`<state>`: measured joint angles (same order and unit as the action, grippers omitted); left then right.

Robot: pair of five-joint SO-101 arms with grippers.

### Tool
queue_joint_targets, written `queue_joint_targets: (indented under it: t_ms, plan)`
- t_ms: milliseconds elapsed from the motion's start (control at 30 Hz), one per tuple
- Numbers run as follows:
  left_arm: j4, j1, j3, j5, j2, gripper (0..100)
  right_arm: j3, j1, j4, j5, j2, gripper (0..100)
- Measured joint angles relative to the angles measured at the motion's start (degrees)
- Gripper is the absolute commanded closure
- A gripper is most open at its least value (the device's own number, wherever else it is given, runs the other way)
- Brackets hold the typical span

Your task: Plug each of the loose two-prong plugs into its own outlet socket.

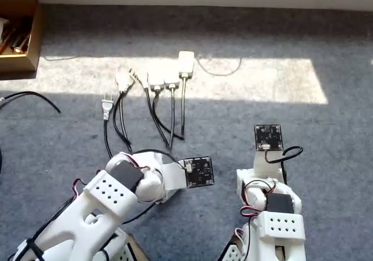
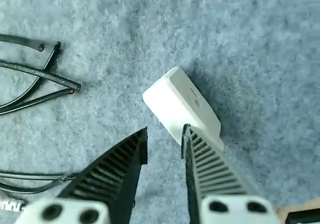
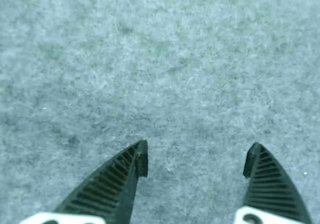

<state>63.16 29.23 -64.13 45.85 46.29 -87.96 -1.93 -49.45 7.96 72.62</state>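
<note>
Two-prong plug point(image 1: 106, 105) was seen in the high view on grey carpet point(image 1: 326, 156), its long axis and prongs pointed away from the arms. In the left wrist view, the left end effector point(image 2: 164, 144) was narrowly parted, one fingertip against a white block point(image 2: 175, 101) whose mark was unreadable. In the right wrist view, the right end effector point(image 3: 195, 159) was spread wide.

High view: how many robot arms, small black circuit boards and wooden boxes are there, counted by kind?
Robot arms: 2
Black circuit boards: 2
Wooden box: 1
Total: 5
</note>
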Motion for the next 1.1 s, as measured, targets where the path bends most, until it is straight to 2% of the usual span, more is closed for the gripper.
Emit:
queue_joint_targets:
  t_ms: [200, 300, 433, 733, 833, 1100]
  plan:
    - [-1.49, -7.3, 4.84, -2.55, -0.18, 86, 0.0, 0.0, 0.0, 0.0, 0.0, 69.7]
    - [-3.43, -8.79, 4.13, -2.55, -0.18, 86, 0.0, 0.0, 0.0, 0.0, 0.0, 69.7]
    - [-5.1, -7.74, 0.88, -2.55, -0.18, 86, 0.0, 0.0, 0.0, 0.0, 0.0, 69.7]
    - [-5.89, 0.53, -4.04, -2.64, -0.18, 86, 0.0, 0.0, 0.0, 0.0, 0.0, 69.7]
    - [-1.58, 4.92, -2.64, -2.46, -0.18, 86, 0.0, 0.0, 0.0, 0.0, 0.0, 69.7]
    - [18.73, 17.32, 12.75, -6.42, -0.18, 86, 0.0, 0.0, 0.0, 0.0, 0.0, 69.7]
